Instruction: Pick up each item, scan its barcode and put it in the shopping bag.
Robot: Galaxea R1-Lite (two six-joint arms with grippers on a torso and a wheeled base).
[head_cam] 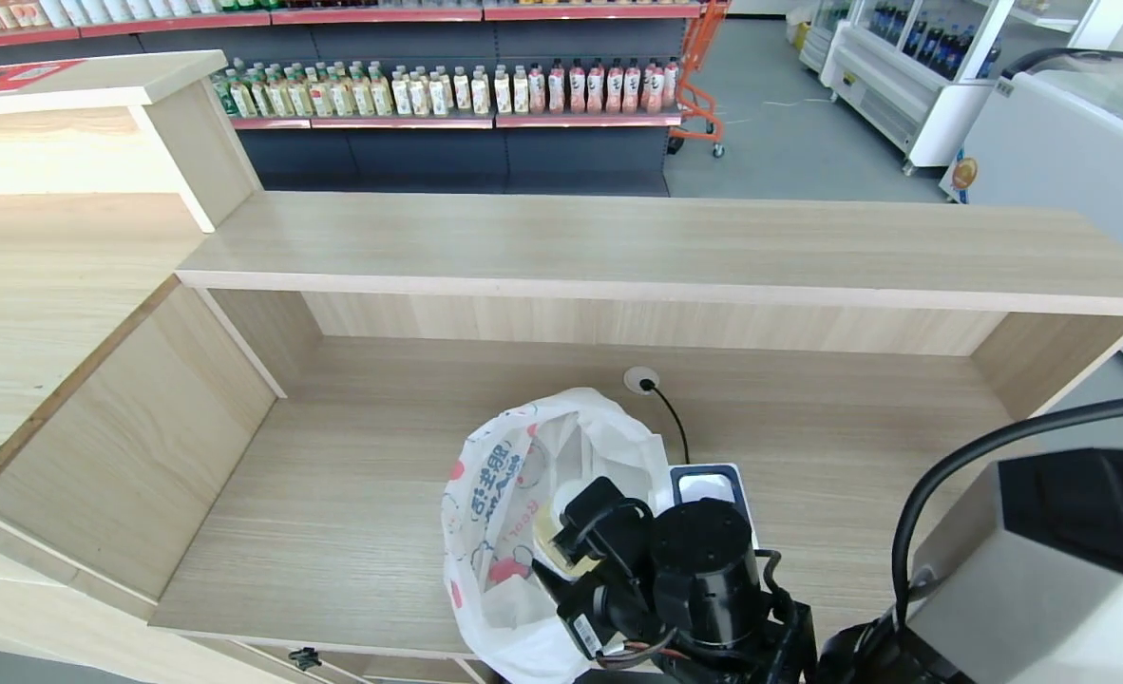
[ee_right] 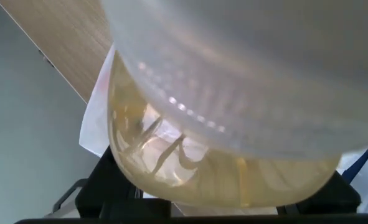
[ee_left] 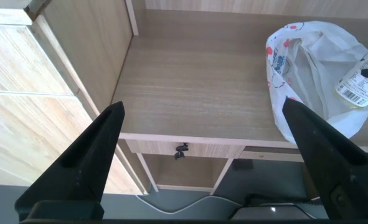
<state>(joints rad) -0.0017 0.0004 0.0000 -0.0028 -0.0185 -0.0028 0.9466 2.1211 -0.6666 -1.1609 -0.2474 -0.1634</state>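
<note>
The container [ee_right: 233, 155] of yellowish stuff is clamped between your right fingers [ee_right: 103, 193], over the open mouth of the shopping bag [head_cam: 495, 532]. I judge it is held low so that it drops in rather than topples. The scanner [head_cam: 709, 484] lies just beyond those fingers. Your left fingers [ee_left: 87, 162] gape wide, holding nothing, parked off the bench [head_cam: 352, 494] edge, clear of the bag.

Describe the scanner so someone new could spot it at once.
On the counter's lower desk, look just right of the white bag. The scanner is the small white box there, its pale window framed in dark blue, with a black cable leading to it.
</note>
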